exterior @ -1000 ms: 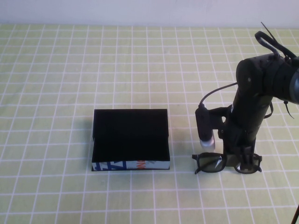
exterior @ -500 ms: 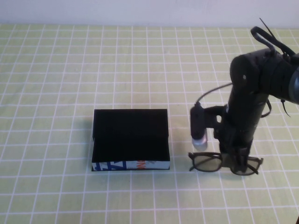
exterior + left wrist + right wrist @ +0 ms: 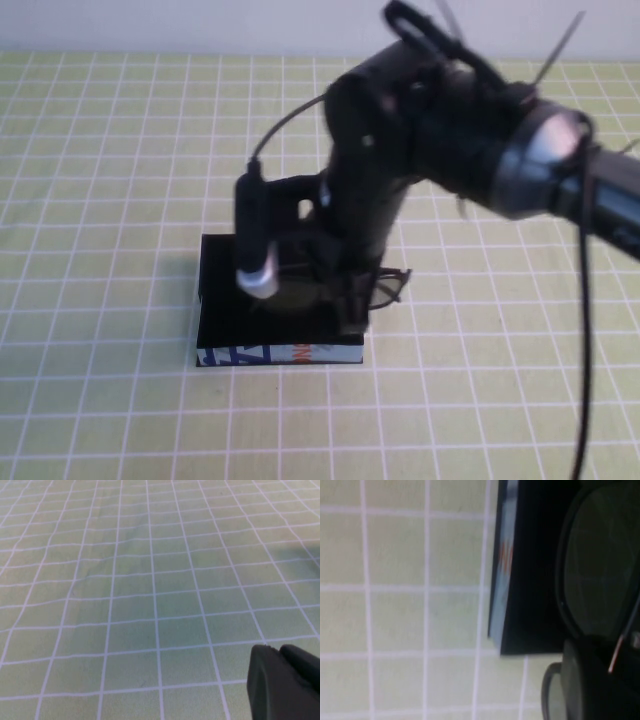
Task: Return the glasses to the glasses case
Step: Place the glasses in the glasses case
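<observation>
The glasses case (image 3: 222,300) is a flat black box with a light blue printed front edge, lying at the table's middle. My right gripper (image 3: 350,308) is shut on the black-framed glasses (image 3: 388,288) and holds them just above the case's right half; one lens hangs past the case's right edge. In the right wrist view one lens (image 3: 600,565) lies over the black case (image 3: 530,595), and the other rim (image 3: 546,690) is off its side. My left gripper (image 3: 279,652) shows only in the left wrist view, jaws together and empty, above bare cloth.
A green cloth (image 3: 110,200) with a white grid covers the table. The right arm (image 3: 450,140) reaches in from the right across the middle and hides the case's back right part. A cable (image 3: 285,125) loops off the wrist camera.
My right gripper has carried the glasses left, from the cloth right of the case to above the case's right half. The case has not moved.
</observation>
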{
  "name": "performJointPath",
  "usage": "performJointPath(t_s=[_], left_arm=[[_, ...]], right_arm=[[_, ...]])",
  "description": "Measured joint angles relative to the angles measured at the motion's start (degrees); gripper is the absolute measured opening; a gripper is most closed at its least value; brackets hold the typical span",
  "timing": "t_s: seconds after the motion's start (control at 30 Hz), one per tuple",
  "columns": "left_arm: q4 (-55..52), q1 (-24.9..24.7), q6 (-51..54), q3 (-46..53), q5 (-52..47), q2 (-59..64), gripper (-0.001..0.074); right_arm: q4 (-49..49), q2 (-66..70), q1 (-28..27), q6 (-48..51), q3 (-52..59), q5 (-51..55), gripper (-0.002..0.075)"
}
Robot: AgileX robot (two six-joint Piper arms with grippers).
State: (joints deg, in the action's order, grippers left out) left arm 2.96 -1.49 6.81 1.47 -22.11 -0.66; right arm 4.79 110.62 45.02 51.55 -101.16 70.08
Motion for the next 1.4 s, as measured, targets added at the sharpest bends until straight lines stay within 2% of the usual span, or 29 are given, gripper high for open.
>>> performJointPath(t_s=[0.2, 0.37, 0.6, 1.4], left_arm=[[0.0, 0.0, 0.0, 0.0, 0.0, 0.0, -0.0002], [0.0, 0.0, 0.0, 0.0, 0.0, 0.0, -0.0002], [0.0, 0.0, 0.0, 0.0, 0.0, 0.0, -0.0002], [0.0, 0.0, 0.0, 0.0, 0.0, 0.0, -0.0002]], right_arm=[[0.7, 6.9, 3.4, -1.8, -7.0, 0.0, 0.002], [0.6, 9.2, 4.6, -2.3, -8.3, 0.1, 0.002], [0.9, 11.6, 4.7, -5.0, -8.4, 0.1, 0.002], [0.3, 12.8, 3.9, -5.5, -9.7, 0.2, 0.0019]])
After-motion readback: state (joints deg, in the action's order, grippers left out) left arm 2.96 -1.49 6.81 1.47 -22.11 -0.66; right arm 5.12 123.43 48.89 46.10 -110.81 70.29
